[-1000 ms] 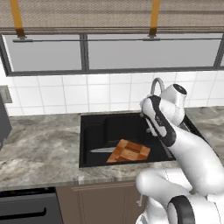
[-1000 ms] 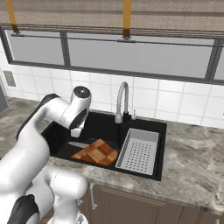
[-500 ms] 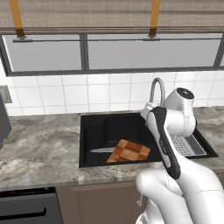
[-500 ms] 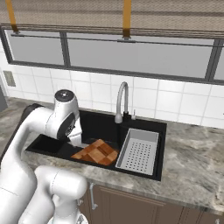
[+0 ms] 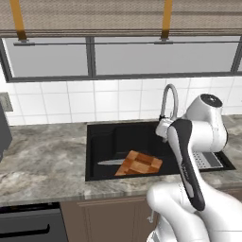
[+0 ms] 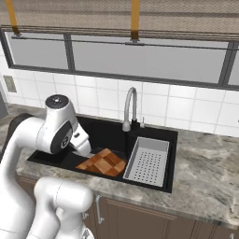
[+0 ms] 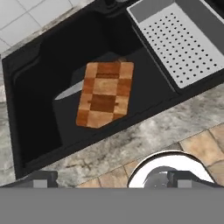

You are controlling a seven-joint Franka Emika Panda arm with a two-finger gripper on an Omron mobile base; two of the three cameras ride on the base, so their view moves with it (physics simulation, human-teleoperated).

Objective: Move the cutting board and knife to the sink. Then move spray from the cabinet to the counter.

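The checkered wooden cutting board (image 7: 105, 93) lies flat on the bottom of the black sink (image 7: 39, 100); it also shows as the board (image 5: 139, 163) and the board (image 6: 103, 162). The knife (image 7: 69, 92) lies at the board's edge, its grey blade (image 5: 110, 162) sticking out and the rest hidden by the board. My gripper (image 7: 113, 178) is open with nothing between its fingers, high above the counter's (image 7: 131, 142) front edge and well clear of the board. The spray is out of view and the cabinet is below the counter.
A grey perforated tray (image 6: 148, 161) fills the sink's right part. The curved chrome faucet (image 5: 168, 101) stands behind the basin. Marble counter (image 5: 42, 160) runs on both sides. My folded arm (image 5: 189, 160) stands at the basin's front right.
The arm has drawn up and back from over the sink and folded toward its base. The board and knife have stayed put. The gripper has stayed open.
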